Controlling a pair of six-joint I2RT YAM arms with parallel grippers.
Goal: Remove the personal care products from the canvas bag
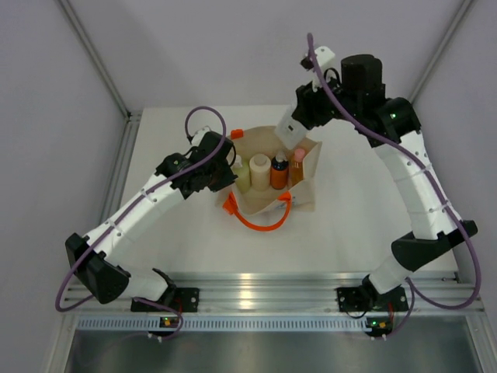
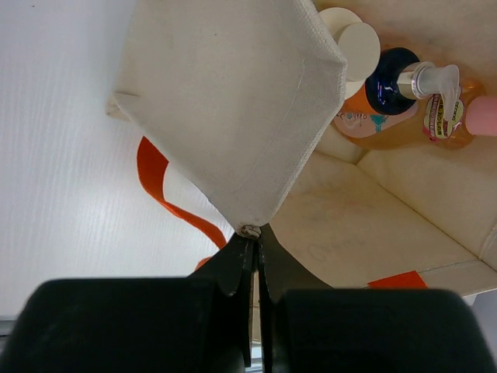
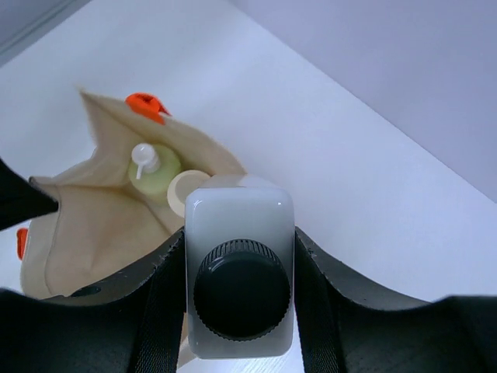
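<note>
The canvas bag [image 1: 304, 194] stands open in the middle of the table, its orange loop handle [image 1: 260, 221] lying in front. My left gripper [image 1: 227, 169] is shut on the bag's left rim; in the left wrist view [image 2: 252, 233] the jaws pinch a corner of the cloth [image 2: 233, 101]. My right gripper [image 1: 295, 124] is shut on the white bottle with the dark cap [image 3: 241, 272] and holds it above the bag's far edge. Inside the bag stand the pale yellow-green bottle [image 1: 241, 172], the cream cylinder [image 1: 259, 169], the orange bottle [image 1: 279, 174] and the amber bottle with pink cap [image 1: 297, 166].
White table surface [image 1: 349, 225] lies around the bag. Grey walls enclose the back and sides. A metal rail [image 1: 264, 291] with the arm bases runs along the near edge. The right arm [image 1: 411, 179] arches over the table's right side.
</note>
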